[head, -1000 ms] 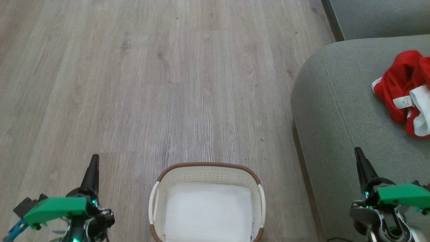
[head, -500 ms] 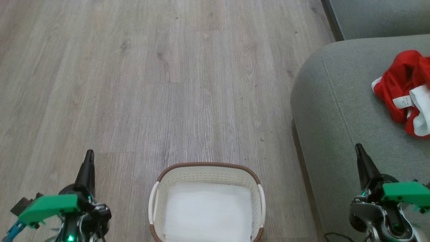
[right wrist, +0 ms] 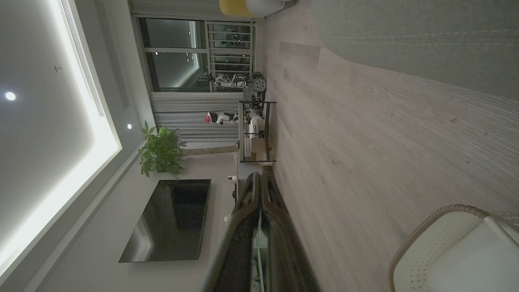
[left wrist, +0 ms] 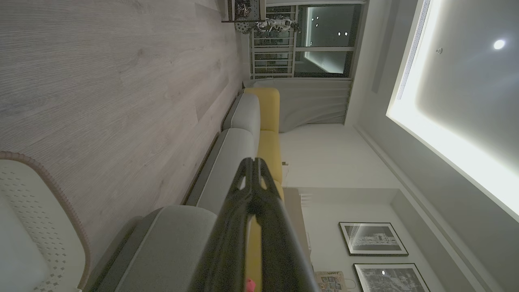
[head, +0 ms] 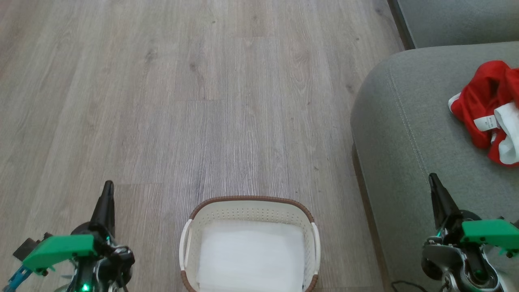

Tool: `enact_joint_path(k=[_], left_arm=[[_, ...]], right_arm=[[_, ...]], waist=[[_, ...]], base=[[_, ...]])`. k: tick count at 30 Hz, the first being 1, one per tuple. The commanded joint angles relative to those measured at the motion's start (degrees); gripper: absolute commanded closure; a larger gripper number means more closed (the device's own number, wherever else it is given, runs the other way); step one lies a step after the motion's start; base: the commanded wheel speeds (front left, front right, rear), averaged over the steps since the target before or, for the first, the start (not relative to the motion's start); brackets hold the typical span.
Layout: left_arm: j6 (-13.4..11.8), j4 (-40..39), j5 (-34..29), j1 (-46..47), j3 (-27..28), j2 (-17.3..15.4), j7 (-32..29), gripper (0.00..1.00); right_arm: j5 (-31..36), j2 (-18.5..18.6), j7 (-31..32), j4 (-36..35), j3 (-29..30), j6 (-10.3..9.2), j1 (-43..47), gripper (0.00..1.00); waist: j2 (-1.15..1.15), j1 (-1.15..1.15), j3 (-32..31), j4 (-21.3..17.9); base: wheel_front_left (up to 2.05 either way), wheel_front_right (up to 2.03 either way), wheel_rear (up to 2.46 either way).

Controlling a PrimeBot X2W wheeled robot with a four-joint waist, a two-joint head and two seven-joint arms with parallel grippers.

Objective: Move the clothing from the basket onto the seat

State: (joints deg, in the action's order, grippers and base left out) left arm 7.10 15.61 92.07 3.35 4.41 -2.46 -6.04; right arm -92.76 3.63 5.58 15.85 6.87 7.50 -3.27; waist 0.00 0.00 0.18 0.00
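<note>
Wood-grain floor (head: 202, 101) ahead; my left end effector (head: 108, 185) and right end effector (head: 432, 177), fingers together, flank the perforated basket (head: 251, 210).

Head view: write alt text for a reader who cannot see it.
Red clothing lies crumpled on the grey-green seat at right; the cream basket on the wood floor holds a white sheet. The shut left tool and right tool flank it.

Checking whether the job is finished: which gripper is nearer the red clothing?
The right gripper, by the grey-green seat where the clothing lies; the left gripper is past the basket, over wood floor.
</note>
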Motion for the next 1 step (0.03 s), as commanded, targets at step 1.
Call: enact_joint_path(k=[1], left_arm=[[0.4, -1.5, 0.1, 2.8, 2.1, -0.5, -0.4, 1.00]], right_arm=[[0.0, -0.2, 0.4, -1.9, -1.0, -0.01, -2.8, 1.00]], waist=[[0.00, 0.00, 0.0, 0.0]], base=[[0.00, 0.00, 0.00]])
